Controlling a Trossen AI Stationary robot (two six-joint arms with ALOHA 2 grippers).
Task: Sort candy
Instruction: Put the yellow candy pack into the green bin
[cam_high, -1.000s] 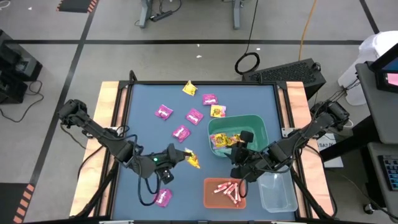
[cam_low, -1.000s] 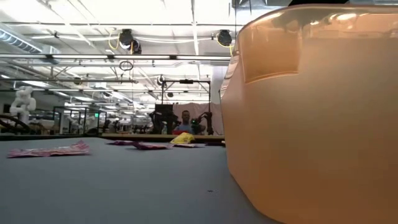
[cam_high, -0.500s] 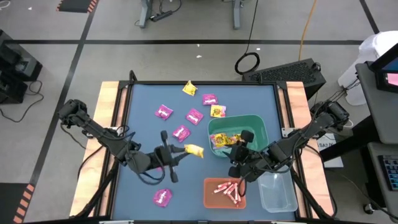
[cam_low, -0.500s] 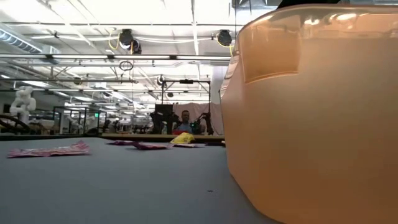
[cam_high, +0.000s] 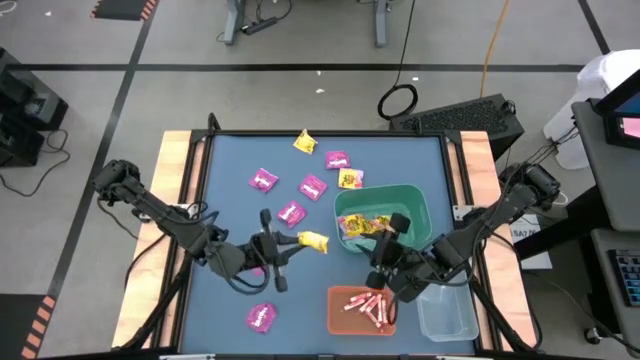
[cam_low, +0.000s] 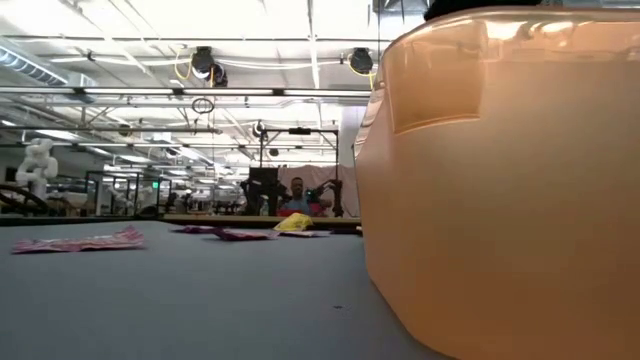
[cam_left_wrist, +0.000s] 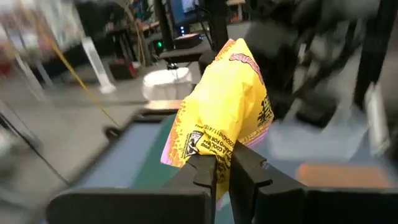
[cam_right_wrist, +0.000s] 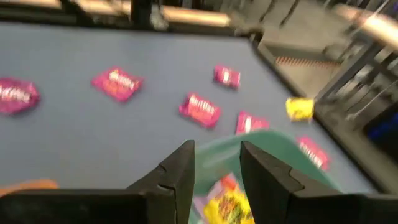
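My left gripper (cam_high: 290, 243) is shut on a yellow candy packet (cam_high: 312, 240), held above the blue table mat left of the green bin (cam_high: 412, 203). In the left wrist view the packet (cam_left_wrist: 224, 106) stands up past my fingers. My right gripper (cam_high: 385, 252) hovers open at the green bin's near edge, with nothing between its fingers (cam_right_wrist: 180, 174). The green bin holds yellow packets (cam_right_wrist: 227, 205). Purple packets (cam_high: 291, 213) and yellow ones (cam_high: 350, 179) lie flat on the mat. My left gripper pinches the yellow packet by its lower edge (cam_left_wrist: 208, 149) between the two fingers. The fingers lie about level and come from the table's left. The packet sticks out past the fingertips toward the green bin, clear of the table.
An orange bin (cam_high: 345, 298) with pink sticks and a clear bin (cam_high: 447, 312) stand at the near right; the orange bin (cam_low: 500, 200) fills the low view's right. One purple packet (cam_high: 260, 317) lies near the front edge. A person (cam_low: 298, 203) shows far behind the table.
My left gripper has rolled about its own pointing line, still shut on the yellow packet. The packet has turned with it and now sits a little farther from the near edge, still clear of the table.
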